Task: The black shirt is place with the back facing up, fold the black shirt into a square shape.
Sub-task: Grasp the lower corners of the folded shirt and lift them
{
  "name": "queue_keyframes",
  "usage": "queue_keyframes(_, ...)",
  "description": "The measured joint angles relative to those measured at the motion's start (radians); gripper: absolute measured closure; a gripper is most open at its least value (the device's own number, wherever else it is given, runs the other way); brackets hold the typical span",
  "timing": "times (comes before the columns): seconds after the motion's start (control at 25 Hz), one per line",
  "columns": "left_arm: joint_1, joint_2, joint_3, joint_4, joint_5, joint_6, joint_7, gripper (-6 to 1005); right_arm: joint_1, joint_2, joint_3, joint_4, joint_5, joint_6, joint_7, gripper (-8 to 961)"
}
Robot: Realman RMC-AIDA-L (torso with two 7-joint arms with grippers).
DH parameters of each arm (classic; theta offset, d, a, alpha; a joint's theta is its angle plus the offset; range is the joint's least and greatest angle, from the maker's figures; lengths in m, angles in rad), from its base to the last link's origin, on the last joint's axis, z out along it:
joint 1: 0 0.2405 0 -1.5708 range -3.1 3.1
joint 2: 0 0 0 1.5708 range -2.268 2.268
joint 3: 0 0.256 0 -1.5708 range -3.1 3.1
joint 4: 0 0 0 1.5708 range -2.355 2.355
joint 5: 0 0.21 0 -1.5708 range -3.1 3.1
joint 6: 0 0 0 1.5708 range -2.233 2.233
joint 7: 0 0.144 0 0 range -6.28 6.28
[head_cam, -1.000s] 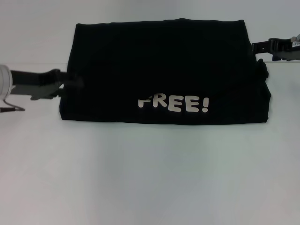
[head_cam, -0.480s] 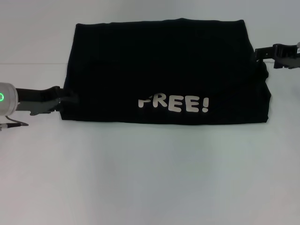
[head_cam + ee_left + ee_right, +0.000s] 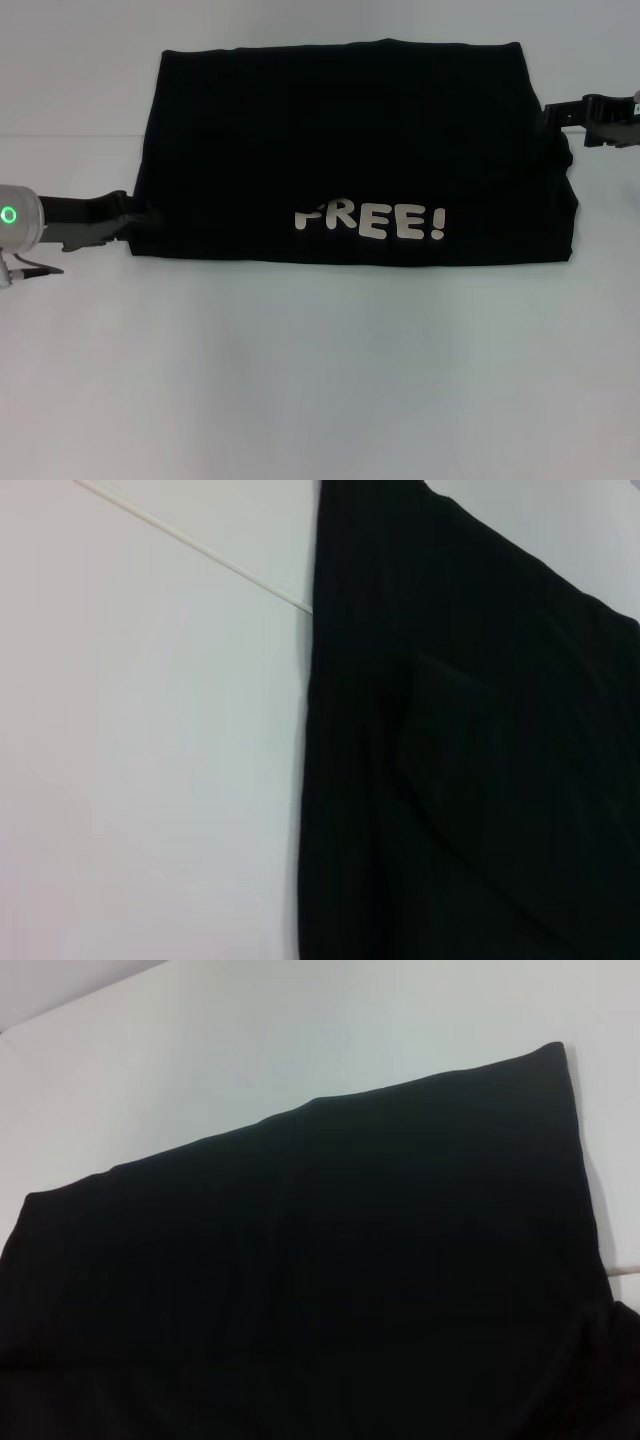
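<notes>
Black shirt [image 3: 350, 150] folded, "FREE!" up; left gripper [image 3: 135, 218] at its left edge, right gripper [image 3: 552, 113] at right edge; jaw states: cannot tell.

The tips of the left gripper [image 3: 140, 217] merge with the left edge of the black shirt [image 3: 350, 150], so whether its fingers pinch the cloth cannot be told, and its arm is cut off at the left edge of the head view. The right gripper [image 3: 556, 115] at the shirt's far right side is likewise lost against the black cloth, its arm cut by the right edge. Both wrist views show only part of the shirt, cropped by their borders, and neither arm's own fingers.
</notes>
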Motion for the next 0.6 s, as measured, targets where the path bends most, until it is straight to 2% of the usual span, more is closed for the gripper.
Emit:
queue_keyframes(0.32, -0.008, -0.004, 0.034, -0.04, 0.0, -0.094, 0.001, 500, -0.002, 0.0, 0.0, 0.0, 0.0, -0.002, 0.001, 105)
queue_keyframes(0.6, -0.009, -0.011, 0.049, -0.054, 0.0, -0.111, 0.003, 504, -0.01, -0.003, 0.0, 0.0, 0.0, -0.003, 0.003, 112)
